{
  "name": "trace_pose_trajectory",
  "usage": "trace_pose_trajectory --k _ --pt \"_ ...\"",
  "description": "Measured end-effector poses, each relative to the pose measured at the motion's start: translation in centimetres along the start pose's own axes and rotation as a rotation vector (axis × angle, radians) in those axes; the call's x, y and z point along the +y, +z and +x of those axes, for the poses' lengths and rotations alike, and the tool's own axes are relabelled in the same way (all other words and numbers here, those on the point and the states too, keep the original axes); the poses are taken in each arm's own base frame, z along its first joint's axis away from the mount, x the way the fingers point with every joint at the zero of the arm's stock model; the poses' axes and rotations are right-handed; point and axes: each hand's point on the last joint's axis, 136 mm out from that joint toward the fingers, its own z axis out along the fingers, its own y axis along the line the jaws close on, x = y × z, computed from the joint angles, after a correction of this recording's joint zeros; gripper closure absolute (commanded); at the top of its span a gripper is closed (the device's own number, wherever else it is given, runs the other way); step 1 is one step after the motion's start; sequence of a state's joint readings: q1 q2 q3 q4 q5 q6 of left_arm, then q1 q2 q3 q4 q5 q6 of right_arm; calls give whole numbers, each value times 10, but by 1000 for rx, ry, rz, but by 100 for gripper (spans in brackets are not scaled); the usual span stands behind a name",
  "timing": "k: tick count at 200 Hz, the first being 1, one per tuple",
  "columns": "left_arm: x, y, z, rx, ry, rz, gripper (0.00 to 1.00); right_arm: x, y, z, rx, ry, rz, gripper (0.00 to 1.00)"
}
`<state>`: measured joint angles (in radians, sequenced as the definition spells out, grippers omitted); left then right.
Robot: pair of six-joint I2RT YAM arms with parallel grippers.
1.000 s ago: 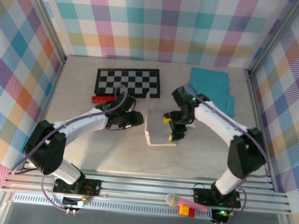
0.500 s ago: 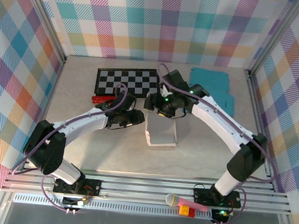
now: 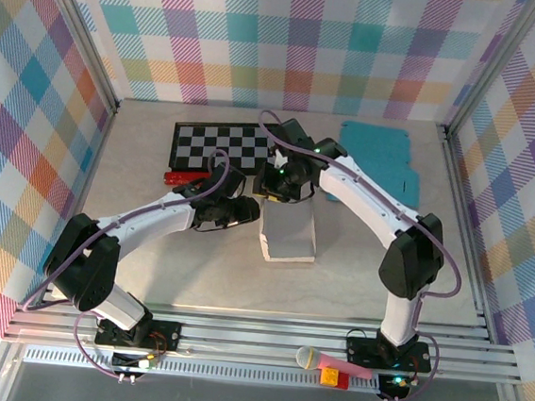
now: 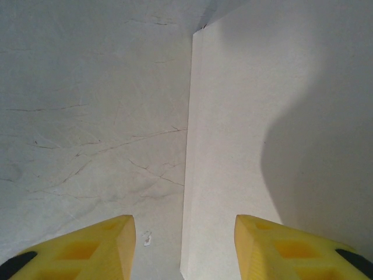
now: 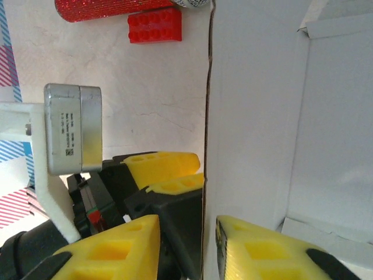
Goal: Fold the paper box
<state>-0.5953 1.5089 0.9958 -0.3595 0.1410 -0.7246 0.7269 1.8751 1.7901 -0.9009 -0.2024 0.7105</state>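
The white paper box [image 3: 289, 233] lies partly folded mid-table, with its left wall upright. My left gripper [image 3: 249, 210] sits low against that wall from the left. In the left wrist view the wall [image 4: 262, 116] runs up between the yellow fingers [image 4: 87, 248], which stand apart and clear of it, so that gripper [image 4: 183, 248] is open. My right gripper [image 3: 272, 186] hovers over the box's back left corner. In the right wrist view it [image 5: 187, 248] straddles the thin wall edge [image 5: 205, 116], with a gap still showing on the left side. The left gripper's fingers [image 5: 163, 166] show beyond the wall.
A checkered board [image 3: 230, 145] lies behind the box, a teal sheet [image 3: 380, 159] at the back right. A red brick [image 5: 154, 24] and a red glittery handle [image 5: 116, 7] lie left of the box, near the left arm. A microphone [image 3: 328, 362] rests on the front rail.
The right arm swung from the box's right side over to its back left corner, and its jaws narrowed around the upright wall. The left arm stayed put.
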Motion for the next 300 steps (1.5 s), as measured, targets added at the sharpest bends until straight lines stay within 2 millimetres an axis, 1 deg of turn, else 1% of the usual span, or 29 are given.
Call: trace_pose_trajectory --k 29,63,83,97,109,126,139,155,177,198,210,228,237,248,280,300 --pt "0 -4 -1 -6 9 0 50 -3 5 -2 -3 52 15 100" --pt "0 -19 -1 -23 28 -5 49 -10 3 -9 -48 156 54 100" --pt "1 -34 -1 -44 50 -9 48 -18 -6 -15 -107 256 97 100" --pt "1 -46 -2 -67 66 -10 48 -24 -19 -19 -168 352 125 100" --pt "2 -57 -2 -83 78 -9 48 -31 -34 -22 -233 459 146 100" --pt "7 -71 2 -95 96 -14 48 -43 -57 -22 -322 646 180 100" --pt "12 -79 7 -93 107 -21 48 -53 -70 -21 -377 780 217 100" --pt "18 -85 14 -83 123 -31 48 -60 -82 -24 -440 914 256 100" --pt "24 -93 22 -69 141 -43 48 -63 -93 -37 -533 1067 281 100" --pt "29 -101 28 -58 157 -44 48 -70 -91 -47 -594 1186 293 100" --pt "31 -105 32 -54 166 -44 48 -78 -84 -49 -607 1241 315 100" --pt "36 -111 38 -46 172 -47 48 -85 -71 -52 -613 1287 338 100" --pt "37 -113 40 -42 174 -46 48 -87 -66 -53 -614 1300 344 94" --pt "38 -115 43 -39 177 -43 48 -88 -62 -53 -617 1314 346 83" --pt "42 -115 48 -26 186 -45 47 -86 -59 -62 -634 1335 309 61" --pt "44 -112 49 -17 192 -54 46 -89 -53 -67 -639 1285 296 50"
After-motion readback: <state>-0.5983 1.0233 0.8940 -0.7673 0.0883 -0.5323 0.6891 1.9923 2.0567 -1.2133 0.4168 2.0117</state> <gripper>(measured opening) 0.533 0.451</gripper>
